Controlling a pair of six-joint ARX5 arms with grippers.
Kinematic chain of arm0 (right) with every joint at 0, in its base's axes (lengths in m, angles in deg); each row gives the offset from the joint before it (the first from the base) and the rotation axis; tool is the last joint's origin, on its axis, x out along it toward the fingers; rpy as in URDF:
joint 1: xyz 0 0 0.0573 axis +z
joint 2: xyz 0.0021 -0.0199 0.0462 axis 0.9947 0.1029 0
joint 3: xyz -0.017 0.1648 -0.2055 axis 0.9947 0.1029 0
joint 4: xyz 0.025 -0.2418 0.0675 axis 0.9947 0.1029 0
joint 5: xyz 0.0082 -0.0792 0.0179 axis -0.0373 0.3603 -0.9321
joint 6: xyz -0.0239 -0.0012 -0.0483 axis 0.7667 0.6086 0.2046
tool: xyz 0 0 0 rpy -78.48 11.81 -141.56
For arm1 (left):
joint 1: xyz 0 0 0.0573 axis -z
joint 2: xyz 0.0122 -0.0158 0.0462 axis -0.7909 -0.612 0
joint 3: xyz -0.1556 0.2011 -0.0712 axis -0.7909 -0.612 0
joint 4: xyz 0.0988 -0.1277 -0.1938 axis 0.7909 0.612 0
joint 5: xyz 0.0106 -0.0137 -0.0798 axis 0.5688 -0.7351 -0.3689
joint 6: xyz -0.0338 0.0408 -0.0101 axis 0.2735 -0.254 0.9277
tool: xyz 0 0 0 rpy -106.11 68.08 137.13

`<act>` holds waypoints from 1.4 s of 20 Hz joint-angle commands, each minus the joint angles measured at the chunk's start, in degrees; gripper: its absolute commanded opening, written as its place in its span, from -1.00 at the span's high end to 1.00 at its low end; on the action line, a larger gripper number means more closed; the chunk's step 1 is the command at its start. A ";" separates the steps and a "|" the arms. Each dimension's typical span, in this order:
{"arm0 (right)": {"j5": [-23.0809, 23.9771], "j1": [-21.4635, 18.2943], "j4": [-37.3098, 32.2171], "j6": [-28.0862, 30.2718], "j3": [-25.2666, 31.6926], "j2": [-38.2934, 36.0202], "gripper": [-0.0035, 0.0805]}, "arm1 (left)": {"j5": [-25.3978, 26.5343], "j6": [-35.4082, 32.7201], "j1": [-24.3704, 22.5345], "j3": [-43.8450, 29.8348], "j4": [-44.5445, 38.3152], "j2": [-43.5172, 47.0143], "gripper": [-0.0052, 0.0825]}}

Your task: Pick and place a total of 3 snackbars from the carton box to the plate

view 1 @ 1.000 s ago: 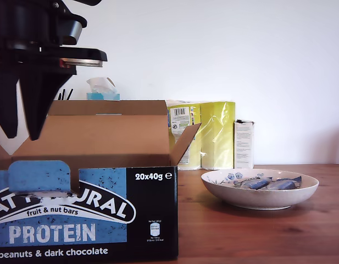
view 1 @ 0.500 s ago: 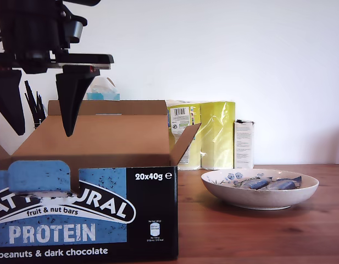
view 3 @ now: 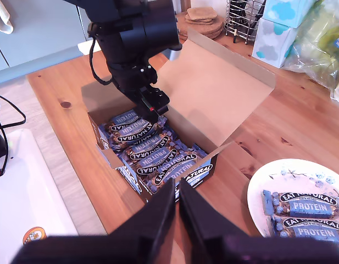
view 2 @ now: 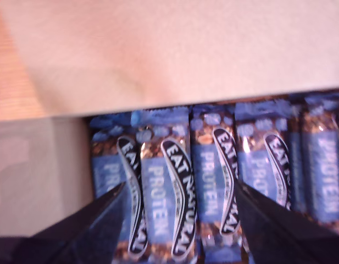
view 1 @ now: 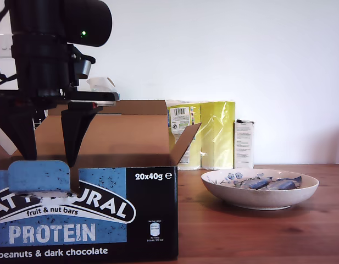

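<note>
The carton box (view 1: 111,137) stands open at the exterior view's left, and rows of blue snackbars (view 3: 147,148) fill it. My first gripper (view 1: 50,158) hangs open at the box's mouth. Its two dark fingers straddle the snackbars (view 2: 158,203) lying just below my first gripper (view 2: 180,190), and nothing is held. At the exterior view's right the plate (view 1: 257,202) carries two snackbars (view 1: 259,183) side by side. My second gripper (view 3: 177,192) is high above the box's near corner with its fingers pressed together and empty. The plate (view 3: 257,187) and its two bars (view 3: 301,206) lie beside it.
Behind the box and plate stand a yellow plastic-wrapped pack (view 1: 216,135) and a narrow white carton (view 1: 244,144). Tissue boxes (view 3: 282,27) and a wire rack (view 3: 243,16) sit at the table's far side. The box's raised back flap (view 3: 213,93) stands behind the first arm.
The first arm has come down from above the box, and its fingertips now reach the box's front rim. Its fingers show spread wider than one second ago. The plate and its bars are unchanged.
</note>
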 commanded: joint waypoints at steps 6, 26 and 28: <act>-0.07 0.24 -0.46 0.33 0.77 0.02 0.95 | -0.07 -1.42 -0.96 -0.52 -0.24 -2.97 -0.08; 0.17 0.24 -0.50 0.35 0.77 0.07 0.95 | -2.45 -4.35 -3.65 -0.79 -1.60 -10.08 -0.08; 0.20 0.24 -0.50 0.35 0.77 0.15 0.95 | -2.38 -4.39 -3.63 -0.79 -1.46 -10.10 -0.08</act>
